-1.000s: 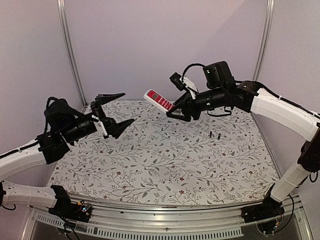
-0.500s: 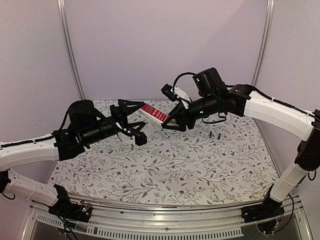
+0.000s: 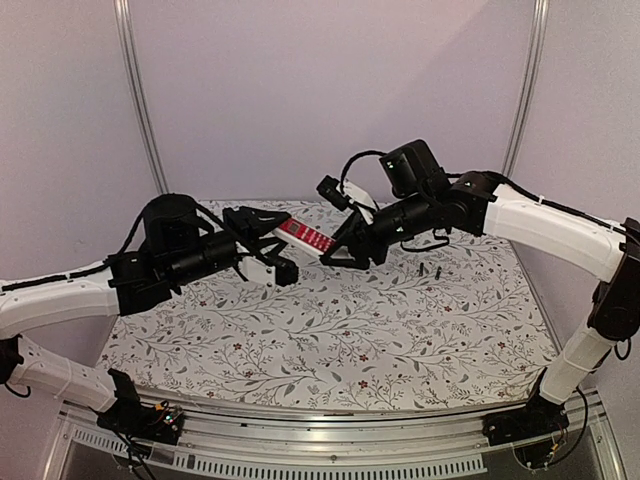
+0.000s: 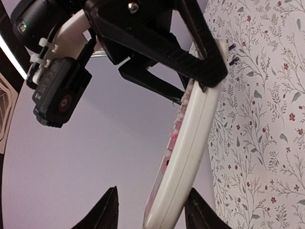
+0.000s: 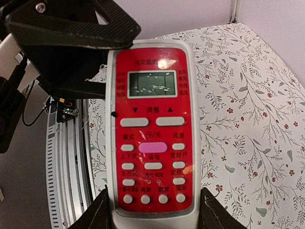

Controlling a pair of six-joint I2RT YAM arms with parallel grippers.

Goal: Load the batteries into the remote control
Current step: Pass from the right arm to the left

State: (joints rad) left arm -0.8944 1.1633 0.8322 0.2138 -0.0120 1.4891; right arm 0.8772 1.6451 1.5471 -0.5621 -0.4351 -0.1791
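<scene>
**A:** Top view. The remote control (image 3: 305, 236) hangs in the air over the table's (image 3: 330, 350) 12 o'clock side, red face up. The right jaws are clenched on its 3 o'clock end and the left jaws straddle its 9 o'clock end.

**B:** Handoff?

**A:** Reads like one, or a brace: one arm steadies it so the back can be worked. The batteries (image 3: 437, 272) lie loose on the table at 2 o'clock, well apart from both arms.

**B:** Left wrist?

**A:** The remote control (image 4: 190, 157) is edge-on, white back toward the table (image 4: 267, 143). It runs between the left fingertips (image 4: 108, 210). There's a gap on the 9 o'clock side, so the left jaws aren't clamped. The right arm's finger (image 4: 190, 52) pinches it at 12 o'clock. Two dark specks at 1 o'clock are probably the batteries (image 4: 232, 47).

**B:** Right wrist?

**A:** The button face (image 5: 152, 133) fills the frame. Its base is pinched between the right jaws at 6 o'clock, a firm hold. The left arm's black finger (image 5: 71, 24) lies across the top end at 11 o'clock.

**B:** Loading not started, then.

**A:** That's my read. The back is turned away from every camera, so I can't tell if the cover is on.
</scene>
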